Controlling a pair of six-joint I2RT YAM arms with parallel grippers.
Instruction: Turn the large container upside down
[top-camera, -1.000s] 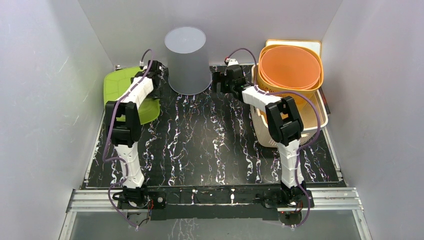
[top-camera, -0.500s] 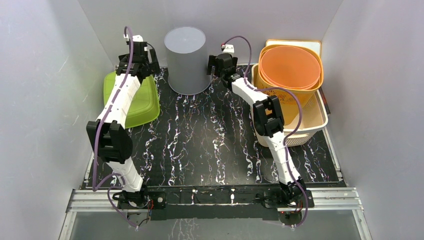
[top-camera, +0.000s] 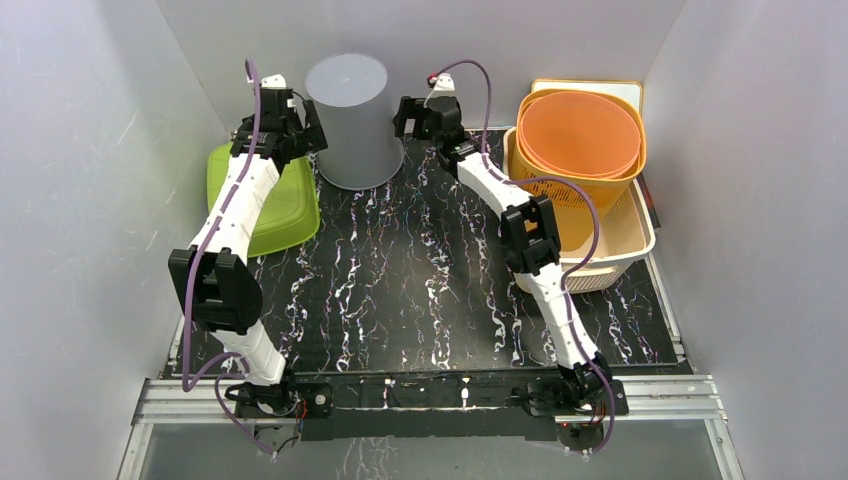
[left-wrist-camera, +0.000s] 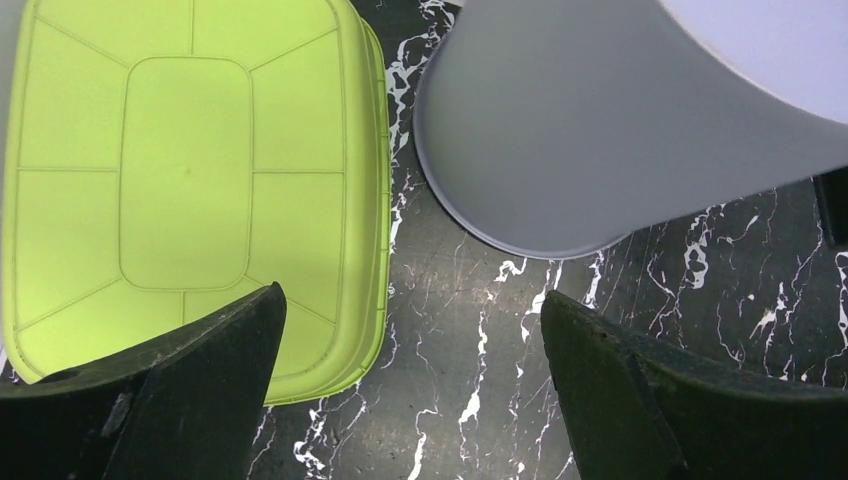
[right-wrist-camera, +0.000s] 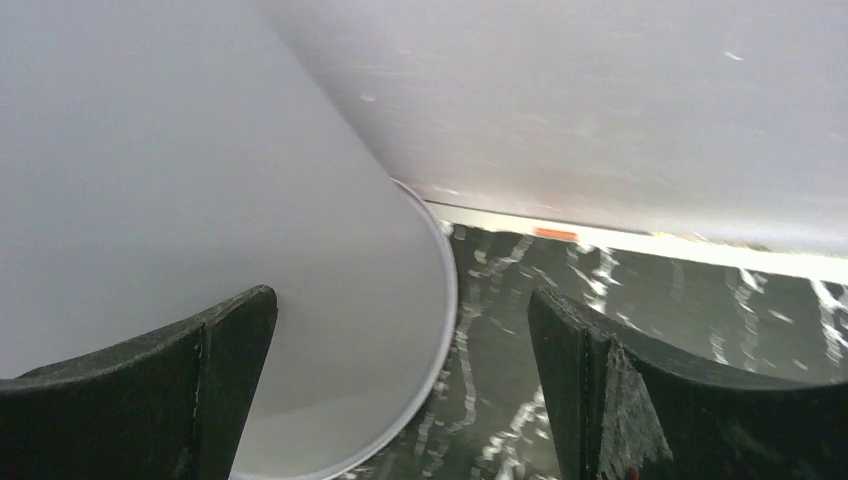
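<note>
Top external view: the large container (top-camera: 347, 120) is seen mouth-down at the rear of the marbled table (top-camera: 420, 290), shifted leftward since half a second ago, nearer the lime-green tub (top-camera: 295, 215). It is flanked by the left gripper (top-camera: 306, 130) and right gripper (top-camera: 408, 112), both with jaws spread; contact cannot be told.

Robotics lab test cell: a left arm (top-camera: 240, 210) and a right arm (top-camera: 520, 220), white and black, are bolted to an aluminium rail (top-camera: 430, 395) at the near edge of a black marble-patterned table (top-camera: 420, 280), boxed in by plain pale panels (top-camera: 90, 150). Purple cables (top-camera: 590, 210) trail along both arms. Plastic housewares serve as props: a grey container (top-camera: 350, 120), a green tub (top-camera: 295, 210), and an orange bowl (top-camera: 580, 130) in a cream basket (top-camera: 630, 240).
</note>
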